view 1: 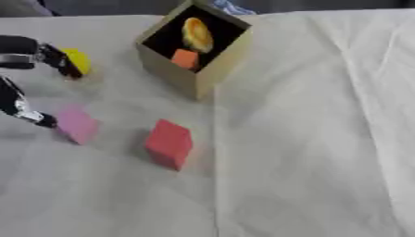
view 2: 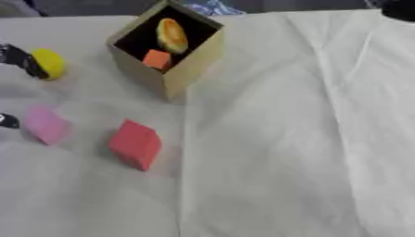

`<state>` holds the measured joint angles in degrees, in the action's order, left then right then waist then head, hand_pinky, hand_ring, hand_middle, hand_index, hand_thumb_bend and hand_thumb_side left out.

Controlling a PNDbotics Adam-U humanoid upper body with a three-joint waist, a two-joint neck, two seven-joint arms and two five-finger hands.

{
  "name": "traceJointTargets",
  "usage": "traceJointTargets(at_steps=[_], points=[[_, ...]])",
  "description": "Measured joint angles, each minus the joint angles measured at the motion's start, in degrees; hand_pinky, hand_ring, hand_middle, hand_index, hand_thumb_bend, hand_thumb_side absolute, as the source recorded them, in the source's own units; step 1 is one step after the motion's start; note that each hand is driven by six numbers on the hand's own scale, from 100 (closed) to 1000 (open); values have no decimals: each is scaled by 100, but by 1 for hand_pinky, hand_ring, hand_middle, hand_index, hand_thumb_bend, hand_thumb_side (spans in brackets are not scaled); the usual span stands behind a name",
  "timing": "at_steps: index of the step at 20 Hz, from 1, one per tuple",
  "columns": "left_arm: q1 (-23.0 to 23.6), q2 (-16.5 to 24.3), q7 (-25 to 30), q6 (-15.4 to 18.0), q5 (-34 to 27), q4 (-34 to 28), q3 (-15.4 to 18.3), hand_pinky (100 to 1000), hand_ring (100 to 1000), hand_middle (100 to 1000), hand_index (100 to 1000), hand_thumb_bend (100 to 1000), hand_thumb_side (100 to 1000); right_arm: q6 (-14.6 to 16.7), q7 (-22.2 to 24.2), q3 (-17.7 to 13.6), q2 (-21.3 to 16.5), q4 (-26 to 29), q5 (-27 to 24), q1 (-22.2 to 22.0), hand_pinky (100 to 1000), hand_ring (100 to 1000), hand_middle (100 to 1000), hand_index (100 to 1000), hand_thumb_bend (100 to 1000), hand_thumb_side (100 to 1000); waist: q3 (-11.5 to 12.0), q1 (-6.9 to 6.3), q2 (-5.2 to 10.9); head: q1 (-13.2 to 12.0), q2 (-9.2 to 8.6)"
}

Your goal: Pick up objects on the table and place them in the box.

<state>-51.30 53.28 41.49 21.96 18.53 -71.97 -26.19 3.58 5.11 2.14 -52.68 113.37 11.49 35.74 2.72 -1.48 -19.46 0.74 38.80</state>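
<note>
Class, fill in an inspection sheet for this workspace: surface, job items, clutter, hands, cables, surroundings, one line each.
Surface: table under a creased white cloth.
Job items: open tan cardboard box holding a yellow-orange rounded object and a small orange cube; red block, pink block and yellow rounded object lie on the cloth.
Clutter: nothing seen.
Hands: left hand at the left edge, one finger by the yellow object, another by the pink block; grip unclear. Right hand not seen.
Cables: nothing seen.
Surroundings: blue-and-white patterned thing behind the box.
</note>
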Motion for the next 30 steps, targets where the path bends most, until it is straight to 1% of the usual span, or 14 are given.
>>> traceJointTargets(at_steps=[6,12,16,18,20,23,25,27,30], points=[[-29,-153,105,-104,-3,283,-63,859,796,759,872,616,386,-16,-18,-1,35,-2,-6,0,881,857,714,838,100,336,-28,1,-8,-15,-2],[-15,-178,107,-107,16,345,-114,858,801,764,867,609,300,-40,-43,-2,55,-34,-28,2,881,855,710,837,100,344,-26,-10,-16,-16,-2],[-5,-179,100,-99,118,346,-165,856,804,768,863,615,262,-55,-59,-2,90,-38,-58,4,881,852,705,837,100,354,-27,-16,-16,-25,-2],[8,-181,85,-85,193,349,-188,855,805,768,862,619,254,-62,-67,-2,114,-41,-75,5,881,851,701,836,100,369,-33,-15,-16,-35,-3],[21,-186,73,-73,261,371,-210,854,803,767,862,623,257,-83,-94,-2,157,-53,-127,5,881,851,694,838,100,420,-38,-14,-16,-40,-4],[32,-198,53,-53,344,428,-224,852,801,765,861,623,264,-180,-219,-1,257,-54,-470,-20,883,856,687,845,100,531,-42,-11,-16,-47,-7],[32,-242,47,-47,388,471,-239,850,799,763,863,628,277,-319,-361,19,329,-52,-902,-115,885,864,694,851,100,615,-49,3,-16,-57,-10],[31,-296,38,-37,443,519,-253,848,797,761,870,631,287,-480,-524,45,435,-28,-1368,-209,886,868,700,854,100,680,-57,17,-17,-59,-15],[29,-363,30,-29,511,584,-254,844,793,756,885,612,305,-627,-718,54,646,5,-1858,-318,886,864,693,846,100,685,-58,9,-19,-63,-31]])
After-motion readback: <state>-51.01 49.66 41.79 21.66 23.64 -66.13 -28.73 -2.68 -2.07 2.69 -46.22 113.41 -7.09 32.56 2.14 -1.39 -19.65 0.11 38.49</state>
